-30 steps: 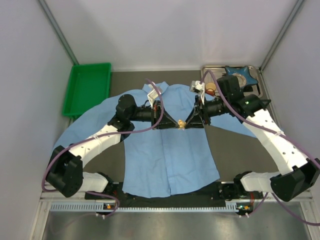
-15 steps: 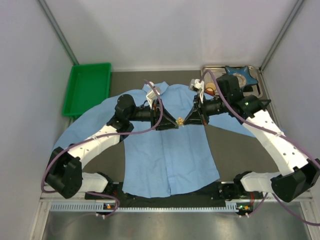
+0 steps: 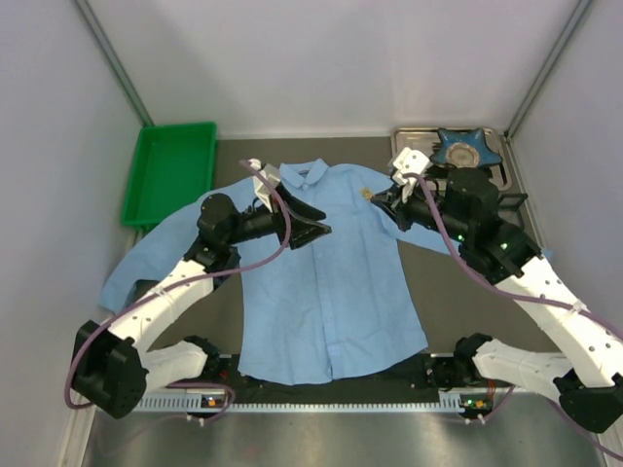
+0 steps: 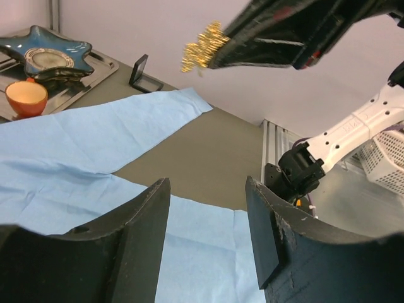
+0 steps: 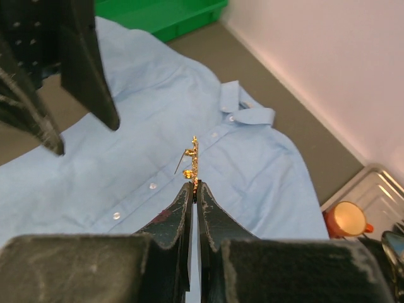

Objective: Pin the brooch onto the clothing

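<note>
While the brooch [image 3: 366,194] is gripped by the right gripper [image 3: 376,198], the clothing [image 3: 331,282] is shown spread flat.

Top view: the brooch is held over the chest beside the collar [image 3: 304,173], on the right arm's side; the left gripper [image 3: 318,221] is seen wide apart and empty. Left wrist view: the brooch [image 4: 203,47] is shown raised clear of the fabric. Right wrist view: the brooch [image 5: 192,158] is pinched at its lower end between closed fingers, edge-on, its long axis continued straight out from them, its pin wire [image 5: 181,163] splayed leftward.
</note>
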### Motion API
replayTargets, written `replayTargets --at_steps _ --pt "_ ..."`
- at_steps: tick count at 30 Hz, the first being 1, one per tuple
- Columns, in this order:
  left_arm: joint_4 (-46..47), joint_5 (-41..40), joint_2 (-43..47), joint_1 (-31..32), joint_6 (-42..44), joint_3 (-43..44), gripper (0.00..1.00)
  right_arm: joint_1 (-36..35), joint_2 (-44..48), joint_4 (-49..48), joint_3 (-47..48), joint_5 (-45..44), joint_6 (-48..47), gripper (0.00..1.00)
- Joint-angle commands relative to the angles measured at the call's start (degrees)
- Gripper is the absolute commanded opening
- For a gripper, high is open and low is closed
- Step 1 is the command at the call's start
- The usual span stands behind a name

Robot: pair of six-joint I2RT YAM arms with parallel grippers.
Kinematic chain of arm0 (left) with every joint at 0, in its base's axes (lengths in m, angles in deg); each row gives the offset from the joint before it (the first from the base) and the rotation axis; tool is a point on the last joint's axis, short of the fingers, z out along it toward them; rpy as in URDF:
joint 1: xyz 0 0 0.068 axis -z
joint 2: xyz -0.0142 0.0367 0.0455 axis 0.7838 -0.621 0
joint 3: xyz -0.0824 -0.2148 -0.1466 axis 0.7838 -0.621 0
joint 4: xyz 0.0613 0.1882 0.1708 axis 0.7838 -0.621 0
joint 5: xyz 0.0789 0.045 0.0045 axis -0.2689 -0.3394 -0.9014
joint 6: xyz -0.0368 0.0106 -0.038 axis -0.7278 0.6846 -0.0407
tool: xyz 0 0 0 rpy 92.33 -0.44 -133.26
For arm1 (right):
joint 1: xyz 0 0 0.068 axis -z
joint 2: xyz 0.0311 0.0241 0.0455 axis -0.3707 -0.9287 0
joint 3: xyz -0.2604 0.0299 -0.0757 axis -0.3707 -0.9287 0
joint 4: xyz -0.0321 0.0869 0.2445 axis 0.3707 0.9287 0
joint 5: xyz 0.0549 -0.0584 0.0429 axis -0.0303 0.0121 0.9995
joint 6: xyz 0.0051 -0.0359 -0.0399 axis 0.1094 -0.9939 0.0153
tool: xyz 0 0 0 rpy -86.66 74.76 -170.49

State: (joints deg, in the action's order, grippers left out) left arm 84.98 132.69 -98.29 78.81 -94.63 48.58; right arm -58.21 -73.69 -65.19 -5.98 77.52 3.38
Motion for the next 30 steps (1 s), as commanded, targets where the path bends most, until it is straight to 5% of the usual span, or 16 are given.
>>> replayTargets --at_steps 1,9,18,30 --pt "4.69 -2.55 -0.66 3.55 8.65 1.9 0.56 -1.96 -0.53 -6.19 -0.42 -8.02 -2.87 0.0" --pt "7.16 -7.28 -4.0 7.25 11.83 4.28 0.52 -3.54 -0.62 -7.42 -0.95 -8.19 -4.1 0.0" --pt "6.28 -16.17 -5.58 11.12 15.87 7.01 0.34 -4.95 -1.67 -7.34 -1.21 -8.19 -4.01 0.0" --pt "7.6 -19.15 -8.13 13.32 16.49 8.42 0.32 -5.65 -2.29 -8.21 -2.09 -7.58 -3.31 0.0"
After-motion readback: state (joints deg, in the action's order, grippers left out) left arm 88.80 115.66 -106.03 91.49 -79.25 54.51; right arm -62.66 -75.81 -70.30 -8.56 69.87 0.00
